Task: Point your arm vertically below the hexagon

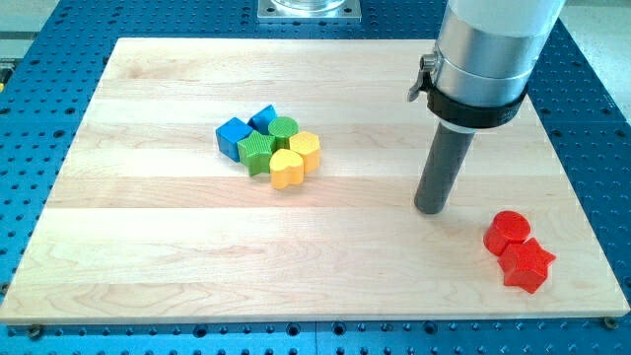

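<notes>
The yellow hexagon (307,148) sits at the right side of a tight cluster in the board's upper middle. A yellow heart (286,170) touches it at lower left and a green cylinder (284,127) at upper left. The cluster also holds a green star-like block (257,152), a blue cube (234,136) and a smaller blue block (263,118). My tip (431,210) rests on the board well to the right of the hexagon and somewhat lower, touching no block.
A red cylinder (508,230) and a red star (526,264) lie together at the lower right, just right of and below my tip. The wooden board (148,247) lies on a blue perforated table (601,118). The arm's grey body (488,49) hangs over the upper right.
</notes>
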Motion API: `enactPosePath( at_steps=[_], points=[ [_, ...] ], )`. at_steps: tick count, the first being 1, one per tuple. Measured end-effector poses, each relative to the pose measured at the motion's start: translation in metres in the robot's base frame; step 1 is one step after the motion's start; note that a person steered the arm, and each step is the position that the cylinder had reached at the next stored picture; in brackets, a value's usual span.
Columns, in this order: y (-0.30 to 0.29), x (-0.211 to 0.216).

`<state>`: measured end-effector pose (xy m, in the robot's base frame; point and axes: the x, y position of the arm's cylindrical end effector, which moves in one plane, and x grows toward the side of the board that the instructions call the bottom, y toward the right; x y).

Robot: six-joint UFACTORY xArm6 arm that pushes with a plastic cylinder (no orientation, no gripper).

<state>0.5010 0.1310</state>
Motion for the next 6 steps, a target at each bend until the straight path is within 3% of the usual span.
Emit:
enactPosePath(
  at_steps=[2,3,4,6],
  points=[
    [0.001,0.000],
    [-0.025,0.017],
    [-0.097,0.017],
    [-0.112,0.020]
  ],
)
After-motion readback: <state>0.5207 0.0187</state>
